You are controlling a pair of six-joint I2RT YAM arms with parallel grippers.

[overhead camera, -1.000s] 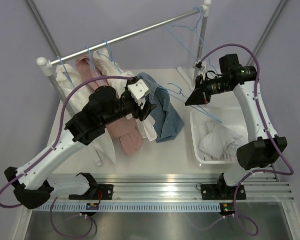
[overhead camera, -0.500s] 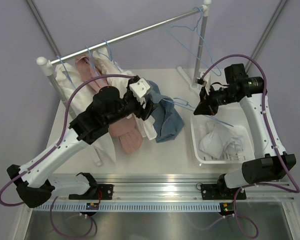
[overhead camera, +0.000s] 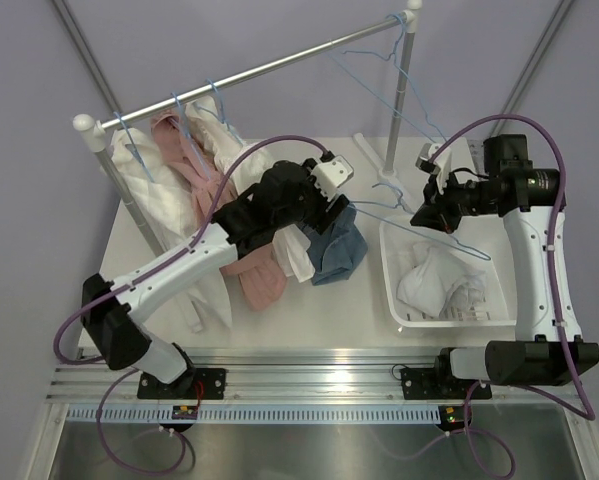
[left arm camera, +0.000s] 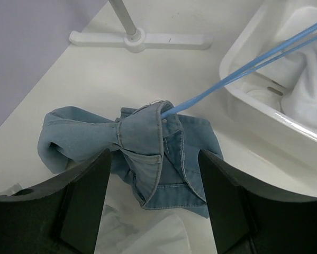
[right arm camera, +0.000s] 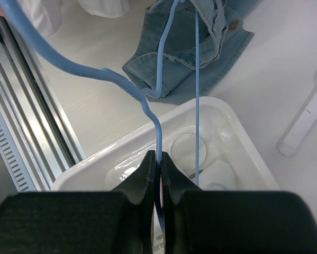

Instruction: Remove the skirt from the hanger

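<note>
Here we are over the skirt (left arm camera: 142, 137), a crumpled heap of pale blue denim lying on the table (left arm camera: 84, 69) just beside the white basket (left arm camera: 274, 124). Our left claw (left arm camera: 154, 159) hangs right above it, its two sides spread wide and touching nothing we can see. Over on the other side, our right claw (right arm camera: 159, 159) is pressed together on the thin blue wire hanger (right arm camera: 157, 132), holding it up over the basket. From there the wire slants down, and its far end disappears into the skirt's waistband, so we judge the skirt is not yet free.

How will it handle? Denim is soft and limp but weightier than it looks, so it should sag and bunch rather than keep its shape. The doubled waistband is the firmest, thickest fold, and we would take hold there, close beside where the wire goes in. The hanger looks springy and may flex before it slides out, dragging the whole heap along if we grip too loosely.
</note>
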